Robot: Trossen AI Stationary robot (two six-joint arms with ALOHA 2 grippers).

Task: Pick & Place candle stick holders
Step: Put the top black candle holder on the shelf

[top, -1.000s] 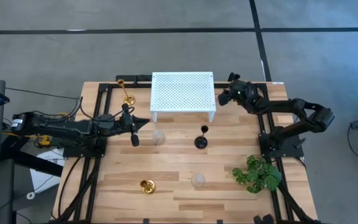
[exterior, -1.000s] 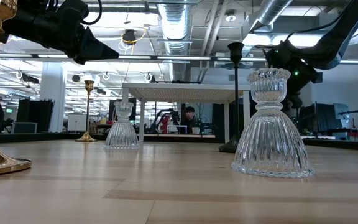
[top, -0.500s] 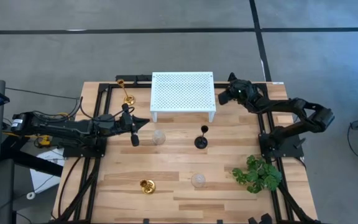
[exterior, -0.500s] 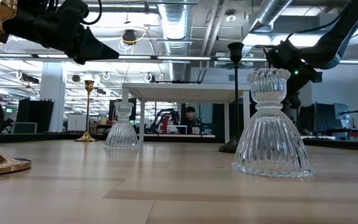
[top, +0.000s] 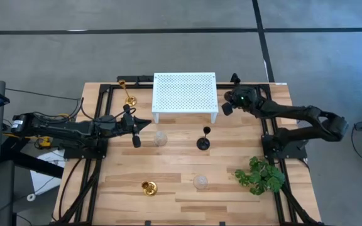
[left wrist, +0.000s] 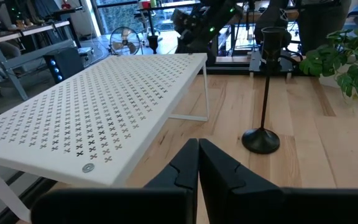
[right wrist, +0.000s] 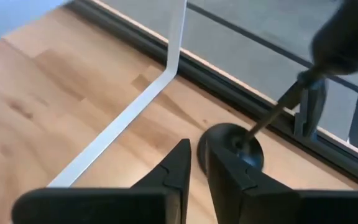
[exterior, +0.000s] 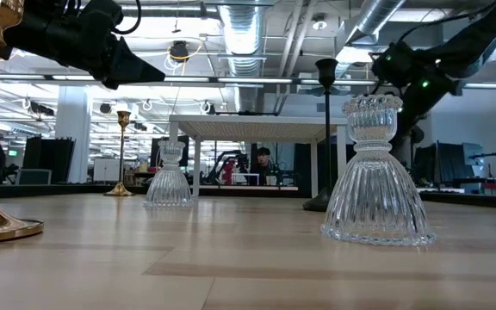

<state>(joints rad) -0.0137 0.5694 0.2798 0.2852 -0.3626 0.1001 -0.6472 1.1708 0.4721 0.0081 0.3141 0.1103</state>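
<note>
A tall black candle stick holder [right wrist: 232, 146] stands on its round base by the table's far edge, right of the white platform's corner leg [right wrist: 166, 68]. My right gripper [right wrist: 197, 146] hangs in the air just near of it, fingers almost together with nothing between them. A second tall black holder [top: 203, 139], two clear glass holders [top: 161, 138] [top: 200, 182], a tall gold holder [top: 129, 94] and a second tall gold holder [top: 148, 186] stand on the wood. My left gripper [left wrist: 197, 158] hovers shut at the platform's near left corner.
The white perforated platform [top: 184, 91] stands on thin legs at the table's far middle. A green leafy plant [top: 259, 174] sits at the near right. Black frame rails run along the table's left and right sides. A person [exterior: 263, 159] shows far behind the table.
My right gripper has shifted a little toward the table's near edge, and its arm has stretched out straighter. The holders stand where they stood.
</note>
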